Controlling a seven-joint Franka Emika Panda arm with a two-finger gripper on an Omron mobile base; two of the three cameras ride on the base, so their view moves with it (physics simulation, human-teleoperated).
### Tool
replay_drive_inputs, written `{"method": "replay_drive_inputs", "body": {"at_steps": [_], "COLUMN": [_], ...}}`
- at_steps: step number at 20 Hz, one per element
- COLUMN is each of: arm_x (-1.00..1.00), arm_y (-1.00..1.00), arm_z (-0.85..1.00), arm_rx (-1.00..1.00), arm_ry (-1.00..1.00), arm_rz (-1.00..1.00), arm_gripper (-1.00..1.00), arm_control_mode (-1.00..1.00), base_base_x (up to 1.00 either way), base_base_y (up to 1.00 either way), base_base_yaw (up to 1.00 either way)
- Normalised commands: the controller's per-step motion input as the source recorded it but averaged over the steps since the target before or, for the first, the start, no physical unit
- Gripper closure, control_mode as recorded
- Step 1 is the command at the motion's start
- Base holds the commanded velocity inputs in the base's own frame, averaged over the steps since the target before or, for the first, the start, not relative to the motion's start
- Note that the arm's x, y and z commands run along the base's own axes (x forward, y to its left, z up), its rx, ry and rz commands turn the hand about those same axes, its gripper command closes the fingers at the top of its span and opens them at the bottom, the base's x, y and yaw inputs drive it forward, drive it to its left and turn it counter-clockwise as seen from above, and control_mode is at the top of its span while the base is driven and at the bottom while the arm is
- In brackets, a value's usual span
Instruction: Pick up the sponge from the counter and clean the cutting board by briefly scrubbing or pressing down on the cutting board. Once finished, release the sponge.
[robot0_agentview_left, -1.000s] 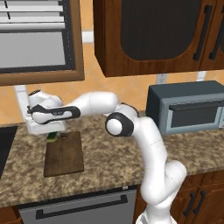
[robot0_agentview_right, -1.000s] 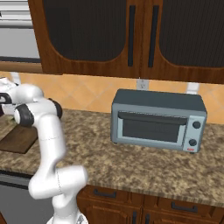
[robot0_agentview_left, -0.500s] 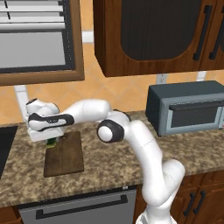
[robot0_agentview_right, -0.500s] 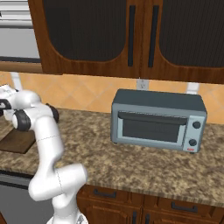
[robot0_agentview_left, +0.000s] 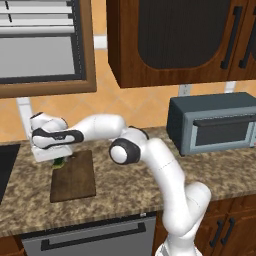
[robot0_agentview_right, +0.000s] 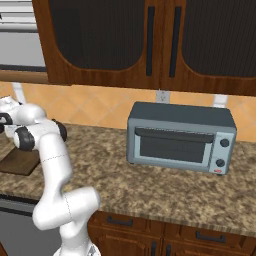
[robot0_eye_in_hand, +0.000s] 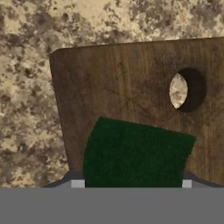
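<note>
The dark green sponge (robot0_eye_in_hand: 135, 153) sits between my fingertips, and my gripper (robot0_eye_in_hand: 131, 183) is shut on it. It hangs right over the dark brown cutting board (robot0_eye_in_hand: 122, 78), close to the end with the round hole (robot0_eye_in_hand: 186, 89). From the left base, my gripper (robot0_agentview_left: 56, 157) points down at the board's far left corner, and the sponge (robot0_agentview_left: 60, 161) shows as a green sliver under the hand. The cutting board (robot0_agentview_left: 75, 177) lies on the speckled counter (robot0_agentview_left: 130, 192). I cannot tell whether the sponge touches the wood.
A grey toaster oven (robot0_agentview_left: 215, 122) stands on the counter to the right, well away from the board, and shows in the right base view as the toaster oven (robot0_agentview_right: 180, 137). Dark wooden cabinets (robot0_agentview_left: 175, 40) hang overhead. A dark cooktop edge (robot0_agentview_left: 6, 165) lies left of the board.
My hand has come down and slightly left with the sponge, from above the board's far end to just over its surface. The elbow has swung left with it.
</note>
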Motion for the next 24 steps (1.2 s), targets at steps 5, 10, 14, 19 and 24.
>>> {"method": "replay_drive_inputs", "body": {"at_steps": [5,10,14,19,24], "arm_x": [-0.10,-0.02,-0.20,-0.34,-0.02], "arm_y": [-0.68,-0.84,-0.86,-0.84,-0.78], "arm_z": [-0.44,-0.65,-0.59,-0.42,-0.31], "arm_rx": [0.14,0.18,0.14,0.07,0.01], "arm_ry": [-0.05,-0.01,-0.07,-0.14,-0.05], "arm_rz": [0.00,0.00,0.02,0.01,0.01], "arm_gripper": [1.00,1.00,1.00,1.00,1.00], "arm_control_mode": [-1.00,-1.00,-1.00,-1.00,-1.00], "base_base_x": [0.00,0.00,0.00,0.00,0.00], "base_base_y": [0.00,0.00,0.00,0.00,0.00], "base_base_yaw": [0.00,0.00,0.00,0.00,0.00]}}
